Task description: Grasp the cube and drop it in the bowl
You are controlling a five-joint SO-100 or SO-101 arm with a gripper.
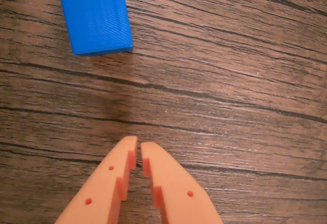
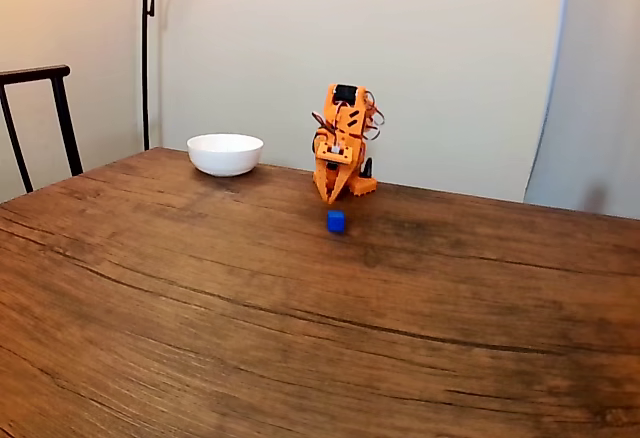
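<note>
The wooden surface point(image 2: 200, 338) carries a white bowl point(image 2: 225, 153) at ten o'clock in the fixed view. The orange gripper point(image 1: 139, 144), nearly closed and empty, points down. The blue cube point(image 1: 96, 18) lies at eleven o'clock of its tips, apart.

Table point(image 2: 200, 328): dark brown wood with strong black grain lines, filling the lower half of the fixed view. Wall point(image 2: 450, 58): plain cream, unevenly lit, behind the table. Chair point(image 2: 40, 108): black frame, at 9 o'clock. Lamp pole point(image 2: 146, 48): thin, black, at 11 o'clock. Curtain point(image 2: 590, 88): pale grey, at 3 o'clock.
</note>
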